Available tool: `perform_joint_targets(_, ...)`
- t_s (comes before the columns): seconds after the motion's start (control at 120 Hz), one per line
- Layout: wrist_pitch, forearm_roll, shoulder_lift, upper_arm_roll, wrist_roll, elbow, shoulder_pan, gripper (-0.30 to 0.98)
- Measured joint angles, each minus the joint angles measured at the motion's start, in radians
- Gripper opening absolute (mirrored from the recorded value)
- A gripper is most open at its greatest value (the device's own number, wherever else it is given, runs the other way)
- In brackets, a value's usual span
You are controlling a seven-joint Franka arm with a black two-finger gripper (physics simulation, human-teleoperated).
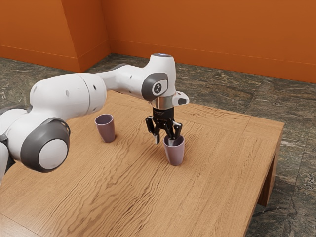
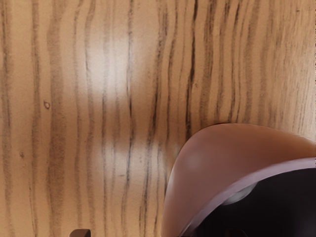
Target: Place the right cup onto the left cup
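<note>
Two purple cups stand upright on the wooden counter [image 1: 217, 187], well apart. The darker cup [image 1: 106, 131] is on the exterior view's left. The paler cup [image 1: 176, 155] is on the exterior view's right, beneath the tool [image 1: 164, 141]. Tool points downward, fingers parted: one at the opening of the paler cup, the other outside its rim, toward the darker cup. White-and-grey arm [image 1: 69, 96] enters from the exterior view's left. Surroundings: orange walls [image 1: 207, 29], dark mottled floor [image 1: 291, 217].
</note>
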Motion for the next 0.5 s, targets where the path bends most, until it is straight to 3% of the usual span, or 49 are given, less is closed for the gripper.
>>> perform_joint_targets(0.5,0.002,0.0,-0.001,0.002,-0.004,0.002,-0.007,-0.04)
